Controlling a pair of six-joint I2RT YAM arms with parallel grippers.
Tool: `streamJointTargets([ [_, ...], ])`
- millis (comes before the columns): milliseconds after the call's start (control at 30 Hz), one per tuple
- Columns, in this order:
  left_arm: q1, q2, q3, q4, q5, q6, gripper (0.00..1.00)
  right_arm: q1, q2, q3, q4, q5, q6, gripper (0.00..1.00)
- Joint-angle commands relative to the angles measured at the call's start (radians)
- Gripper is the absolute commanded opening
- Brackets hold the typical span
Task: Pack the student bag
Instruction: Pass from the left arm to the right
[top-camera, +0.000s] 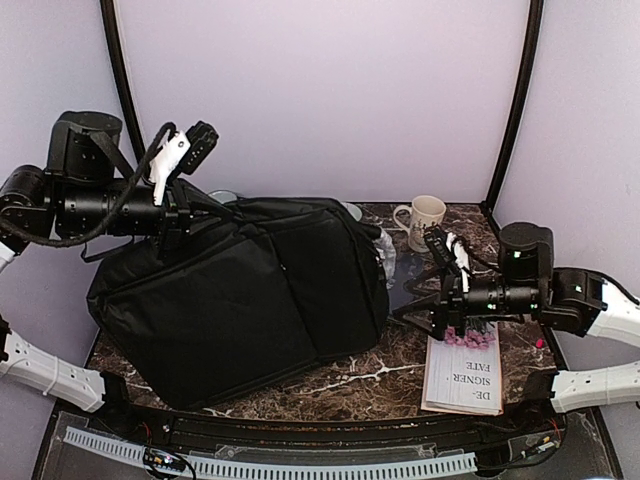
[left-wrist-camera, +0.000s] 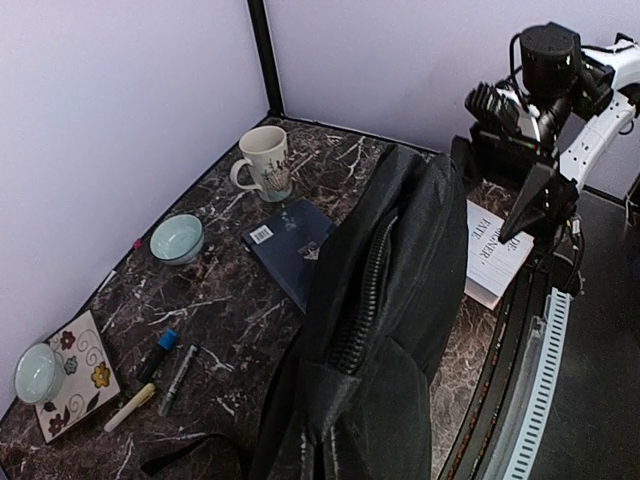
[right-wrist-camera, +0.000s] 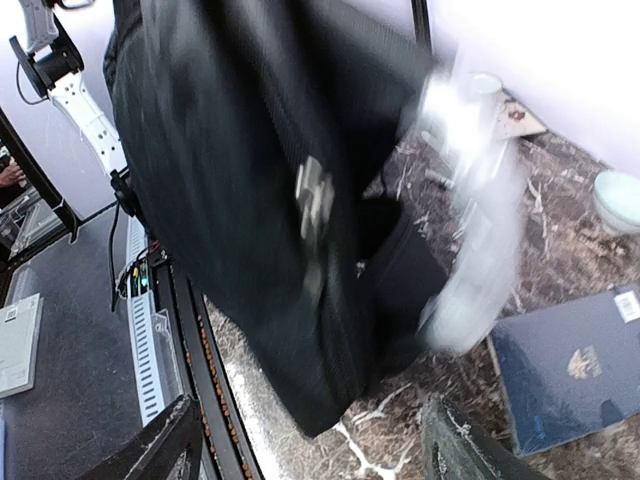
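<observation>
Top external view: student bag (top-camera: 240, 300) stands tilted, its contents hidden.

Motion blur smeared the student bag (right-wrist-camera: 250, 150) in the right wrist view, and just right of it a pale streak (right-wrist-camera: 475, 240) was too blurred to name. Farther right of the bag, the dark blue notebook (right-wrist-camera: 565, 365) and a pale green bowl (right-wrist-camera: 620, 200) were cut off by the frame's edge. Below the bag, the right gripper (right-wrist-camera: 310, 450) showed only two finger ends at the bottom edge. From above, the left gripper (top-camera: 188, 215) had its fingertips at the middle of the bag's top edge, and only the rim of a second bowl (top-camera: 225, 195) showed over the bag's back. In the left wrist view the bag hid half of the paperback book (left-wrist-camera: 495, 250).
</observation>
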Motion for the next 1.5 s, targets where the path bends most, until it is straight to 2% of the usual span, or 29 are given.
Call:
streamJointTargets([
  [0,0.000,-0.070,-0.048,0.167,0.078,-0.041,0.00,0.004,0.002,0.101,-0.035,0.036,-0.067,0.76],
  [233,0.001,-0.063,-0.100,0.182,0.137,-0.063,0.00,0.004,0.077,0.277,-0.071,0.049,-0.123,0.85],
  [433,0.000,-0.029,-0.157,0.187,0.192,-0.084,0.00,0.004,0.197,0.394,-0.094,0.013,-0.186,0.87],
  [700,-0.002,0.014,-0.187,0.186,0.242,-0.093,0.00,0.004,0.291,0.405,-0.061,0.044,-0.249,0.92],
  [1067,-0.002,0.009,-0.226,0.238,0.290,-0.084,0.00,0.004,0.374,0.385,-0.039,-0.016,-0.306,0.92],
  [1267,-0.002,0.013,-0.229,0.242,0.289,-0.072,0.00,0.004,0.391,0.372,-0.018,-0.065,-0.314,0.87],
  [1467,-0.002,0.010,-0.232,0.237,0.273,-0.069,0.00,0.004,0.416,0.359,0.028,-0.167,-0.281,0.66],
])
